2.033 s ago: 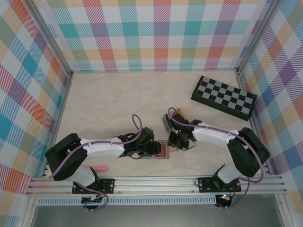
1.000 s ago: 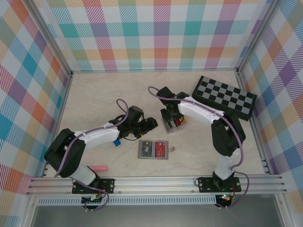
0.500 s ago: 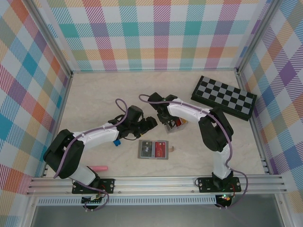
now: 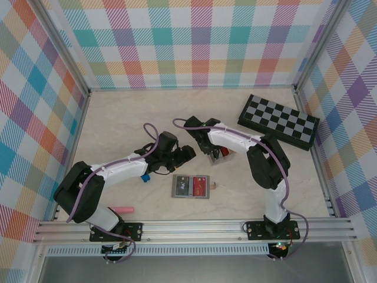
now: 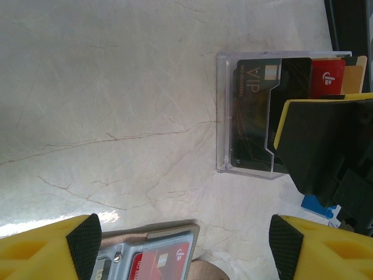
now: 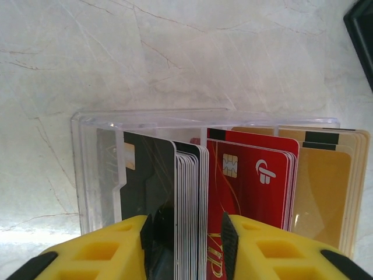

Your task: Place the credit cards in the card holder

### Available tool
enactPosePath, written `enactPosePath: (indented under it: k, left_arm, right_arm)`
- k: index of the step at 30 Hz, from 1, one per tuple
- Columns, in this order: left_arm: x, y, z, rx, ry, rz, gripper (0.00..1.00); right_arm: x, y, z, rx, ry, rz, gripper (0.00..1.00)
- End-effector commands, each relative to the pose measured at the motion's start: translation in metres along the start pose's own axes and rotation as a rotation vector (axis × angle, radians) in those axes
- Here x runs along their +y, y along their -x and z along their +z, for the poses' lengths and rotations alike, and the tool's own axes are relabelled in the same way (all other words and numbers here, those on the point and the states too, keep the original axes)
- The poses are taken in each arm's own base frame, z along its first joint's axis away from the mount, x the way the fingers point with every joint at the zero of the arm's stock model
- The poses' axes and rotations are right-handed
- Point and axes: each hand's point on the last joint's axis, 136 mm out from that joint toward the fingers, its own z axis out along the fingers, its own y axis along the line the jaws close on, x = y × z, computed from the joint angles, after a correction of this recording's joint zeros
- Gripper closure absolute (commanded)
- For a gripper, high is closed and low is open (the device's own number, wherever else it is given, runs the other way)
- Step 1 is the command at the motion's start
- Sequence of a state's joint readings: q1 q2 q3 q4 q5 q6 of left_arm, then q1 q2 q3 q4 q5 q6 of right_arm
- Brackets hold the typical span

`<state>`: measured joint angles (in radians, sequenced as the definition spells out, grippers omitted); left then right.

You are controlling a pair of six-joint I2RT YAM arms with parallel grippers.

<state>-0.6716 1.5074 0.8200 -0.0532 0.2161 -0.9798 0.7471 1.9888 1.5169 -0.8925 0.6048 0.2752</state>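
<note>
Seen from above, the card holder (image 4: 190,186) is laid open and flat on the pale marbled table (image 4: 118,124), near the front edge and between the two arms, with a red card showing in its right half. Behind it the left gripper (image 4: 186,154) and the right gripper (image 4: 212,153) are held near each other. The right one is poised over a clear tray (image 4: 224,158) in which the credit cards (image 4: 223,152) are stood on edge. A chequered board (image 4: 278,121) is set at the far right, a blue block (image 4: 144,177) beside the left forearm and a pink object (image 4: 125,209) near the left base. From the left wrist, the left gripper (image 5: 186,245) is shown with its yellow fingertips spread wide and nothing gripped. The card holder (image 5: 148,248) is caught at the lower edge of the view, a red card tucked into it. Beyond, the clear tray (image 5: 220,116) is shown with a black card in front, red and tan ones behind, and the right gripper's black finger among them. From the right wrist, the right gripper (image 6: 187,233) is shown with jaws set narrow on either side of a black card and a grey-white stack of credit cards (image 6: 186,175) in the clear tray (image 6: 81,169). Whether the stack is actually pinched cannot be told.
</note>
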Motion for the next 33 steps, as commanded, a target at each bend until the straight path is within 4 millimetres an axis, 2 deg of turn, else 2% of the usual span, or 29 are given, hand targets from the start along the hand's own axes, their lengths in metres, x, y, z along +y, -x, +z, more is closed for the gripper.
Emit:
enactPosePath:
  k: [1,8,13,20,22,28,33]
  left_arm:
    - [0.0,0.003,-0.007,-0.012,-0.001,-0.01,0.22]
    - [0.0,0.003,-0.005,-0.008,-0.003,-0.01,0.22]
    - [0.0,0.003,-0.005,-0.005,-0.003,-0.01,0.22]
    - [0.001,0.002,-0.004,-0.001,-0.001,-0.011,0.22]
    - [0.001,0.002,-0.004,0.001,-0.001,-0.011,0.22]
    - [-0.001,0.003,-0.005,-0.002,-0.007,-0.007,0.22]
    - [-0.011,0.005,-0.013,-0.01,-0.045,0.014,0.22]
  right_arm:
    - [-0.012,0.001,-0.007,-0.004,-0.039,0.006,0.68]
    - [-0.021,0.003,-0.014,-0.029,-0.066,0.009,0.72]
    - [-0.022,-0.001,-0.013,-0.023,-0.067,0.006,0.8]
    - [-0.026,-0.001,-0.02,-0.032,-0.061,0.018,0.85]
    - [-0.027,0.0,-0.024,-0.037,-0.053,0.023,0.91]
    - [-0.021,-0.004,-0.041,-0.04,0.049,0.068,0.97]
    - [-0.01,-0.004,-0.075,-0.085,0.242,0.169,0.98]
